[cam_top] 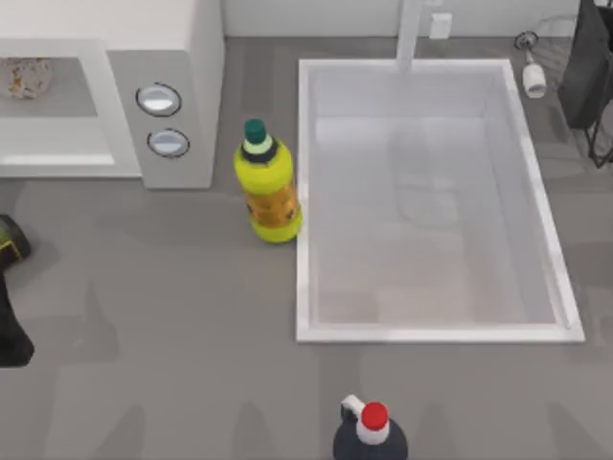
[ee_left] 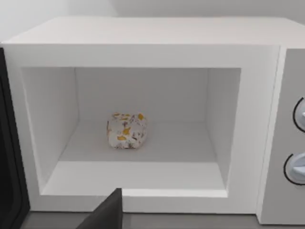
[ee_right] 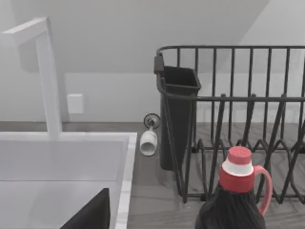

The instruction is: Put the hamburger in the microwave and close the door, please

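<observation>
Left wrist view, hamburger [ee_left: 127, 130] mid-cavity, microwave [ee_left: 143, 43] walls apart, end effector state untellable.

I note a grey worktop [cam_top: 172, 316] with a white sink basin [cam_top: 305, 201] sunk in towards its right edge, a white tap [ee_right: 47, 71] at the back rim. A plain pale wall [ee_right: 133, 43] runs behind, bearing a small white socket plate [ee_right: 75, 103]. Lighting is even.
</observation>
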